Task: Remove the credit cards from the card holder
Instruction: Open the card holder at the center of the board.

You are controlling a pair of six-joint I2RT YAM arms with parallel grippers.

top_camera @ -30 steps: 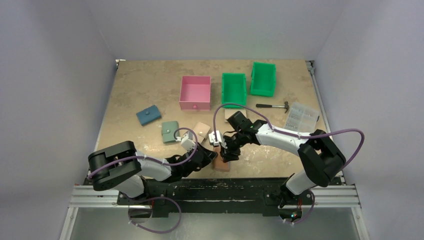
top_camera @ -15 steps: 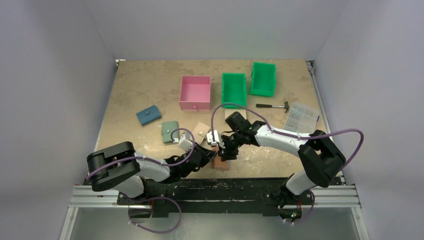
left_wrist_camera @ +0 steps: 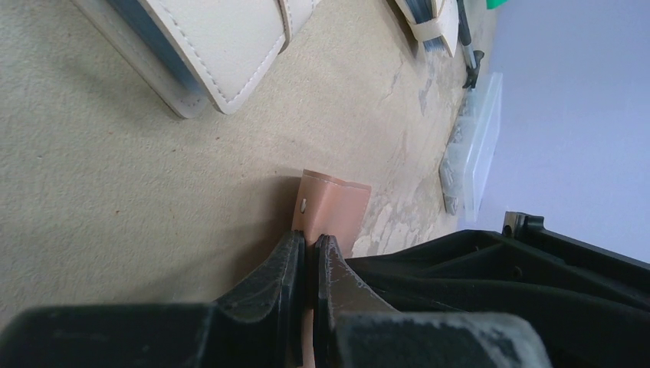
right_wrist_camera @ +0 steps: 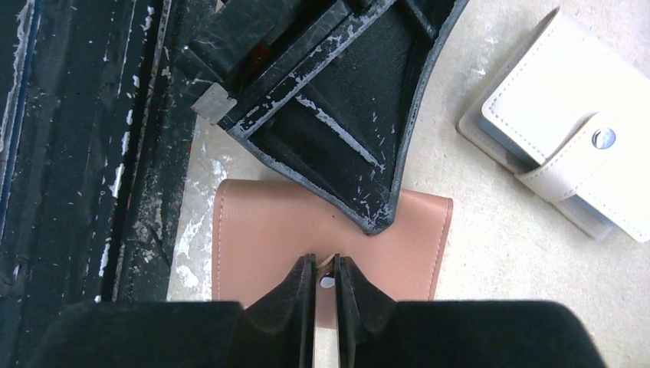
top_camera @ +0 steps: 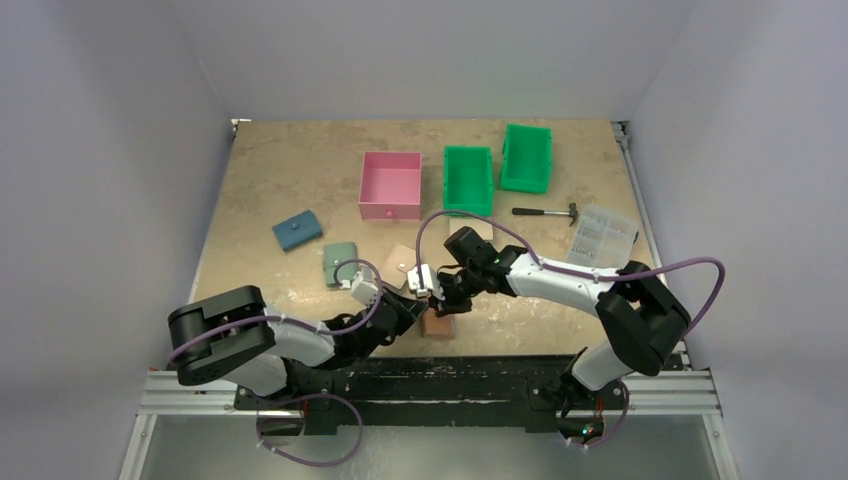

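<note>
Right end effector (right_wrist_camera: 322,264) moved left, gripping (seemingly) leather card holder (right_wrist_camera: 260,230).

On the tan table (top_camera: 290,160), a beige wallet (top_camera: 402,260) lies snapped shut just beyond the right pincer (top_camera: 440,300), slightly to its left. Further left of the pincer sit a sage green wallet (top_camera: 340,263) and a blue wallet (top_camera: 297,232). Well beyond the pincer stand a pink box (top_camera: 390,186), a green bin (top_camera: 467,178) and a second green bin (top_camera: 526,158). Off to its right lie a hammer (top_camera: 545,211) and a clear plastic case (top_camera: 602,232). A second beige wallet (left_wrist_camera: 426,23) lies beyond it.
</note>
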